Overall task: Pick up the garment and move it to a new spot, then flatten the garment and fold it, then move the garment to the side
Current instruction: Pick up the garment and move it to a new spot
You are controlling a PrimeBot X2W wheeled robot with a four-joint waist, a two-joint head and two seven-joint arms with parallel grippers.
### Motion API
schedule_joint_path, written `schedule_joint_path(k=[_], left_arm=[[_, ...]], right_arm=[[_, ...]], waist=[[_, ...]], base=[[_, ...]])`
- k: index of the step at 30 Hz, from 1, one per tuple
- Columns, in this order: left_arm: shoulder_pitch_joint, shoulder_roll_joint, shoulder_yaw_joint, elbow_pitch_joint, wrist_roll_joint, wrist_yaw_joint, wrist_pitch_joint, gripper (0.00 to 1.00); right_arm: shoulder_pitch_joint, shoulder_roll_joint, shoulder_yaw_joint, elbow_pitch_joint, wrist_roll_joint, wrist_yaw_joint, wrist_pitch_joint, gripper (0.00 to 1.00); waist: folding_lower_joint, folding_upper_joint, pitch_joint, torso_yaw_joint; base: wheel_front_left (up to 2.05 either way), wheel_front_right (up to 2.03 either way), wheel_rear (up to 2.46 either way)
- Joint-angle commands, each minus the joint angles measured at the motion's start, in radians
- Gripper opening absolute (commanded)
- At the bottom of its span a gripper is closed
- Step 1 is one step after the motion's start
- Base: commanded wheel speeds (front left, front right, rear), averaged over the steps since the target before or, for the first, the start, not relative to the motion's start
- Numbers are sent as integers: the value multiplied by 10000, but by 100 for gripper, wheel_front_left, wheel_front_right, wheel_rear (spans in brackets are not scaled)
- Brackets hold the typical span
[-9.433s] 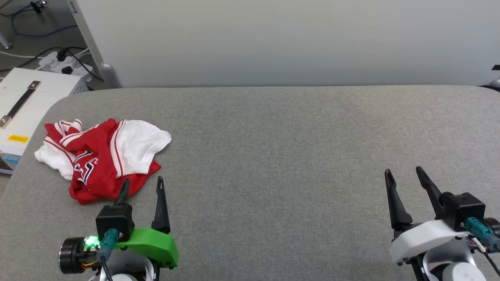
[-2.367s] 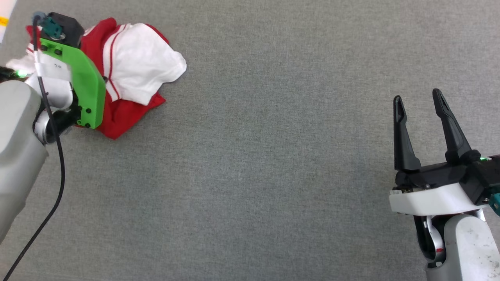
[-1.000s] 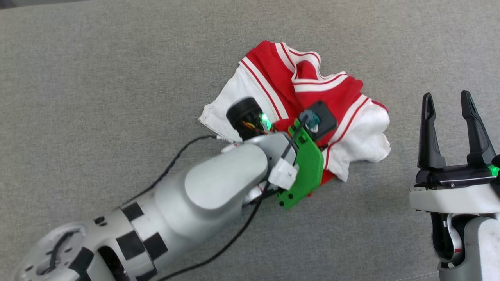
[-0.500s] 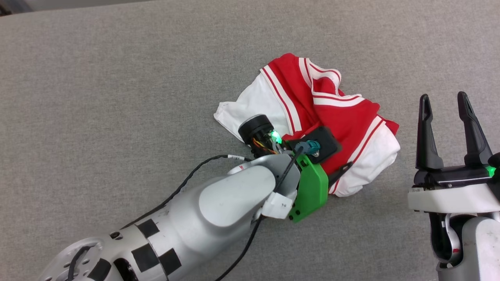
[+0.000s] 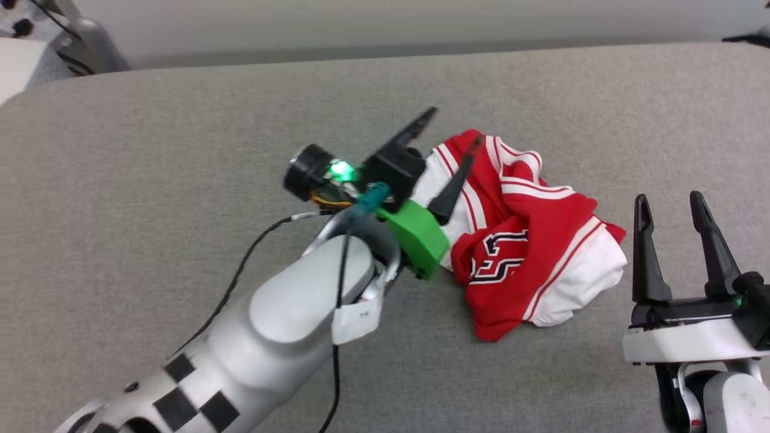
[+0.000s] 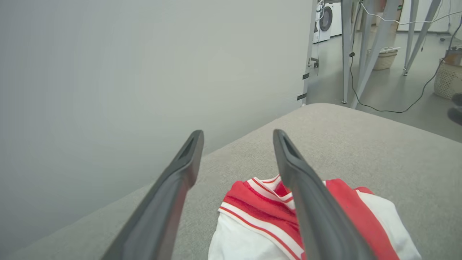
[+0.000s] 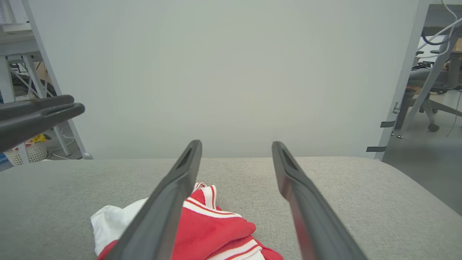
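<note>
- Left gripper [image 5: 455, 125] hung above the tabletop [image 5: 180, 150], over the far left edge of the shirt [image 5: 529, 240], lifted clear of the cloth.
- Its fingers [image 5: 457, 177] were spread wide with nothing between them. The left wrist view looked out level past them across the table, with the striped collar [image 6: 260, 206] at the bottom.
- The shirt lay in a crumpled heap right of centre, navy lettering [image 5: 502, 255] facing up and a white sleeve [image 5: 577, 282] bunched at its near right side.
- Right gripper [image 5: 668, 197] hung above the tabletop at the near right, just beside that sleeve and not touching it, fingers well apart and empty.
- From the right wrist, the left fingers showed high above the tabletop.
</note>
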Motion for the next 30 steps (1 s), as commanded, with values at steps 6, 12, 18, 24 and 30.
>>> schedule_joint_path(k=[6,12,18,24,30], left_arm=[[1864,791,1956,-1310,980,1041,-56,100],[3639,1091,4026,-2509,1883,1614,-57,100],[5390,1122,5711,-3193,2727,1668,-58,100],[6958,879,6920,-3861,3507,1366,-58,100],[7910,490,7680,-4114,3972,651,-58,100]], right_arm=[[333,-4,5,26,-179,65,-47,100],[563,-4,62,128,-186,65,-47,100],[749,-4,154,304,-114,65,-47,100],[923,-4,184,350,-89,65,-47,100],[1036,-4,124,425,-88,65,-47,100]], waist=[[0,0,-692,734],[0,0,-961,946],[0,0,-1221,1021],[0,0,-1411,958],[0,0,-1497,867]], base=[[0,0,0],[0,0,0],[0,0,0],[0,0,0],[0,0,0]])
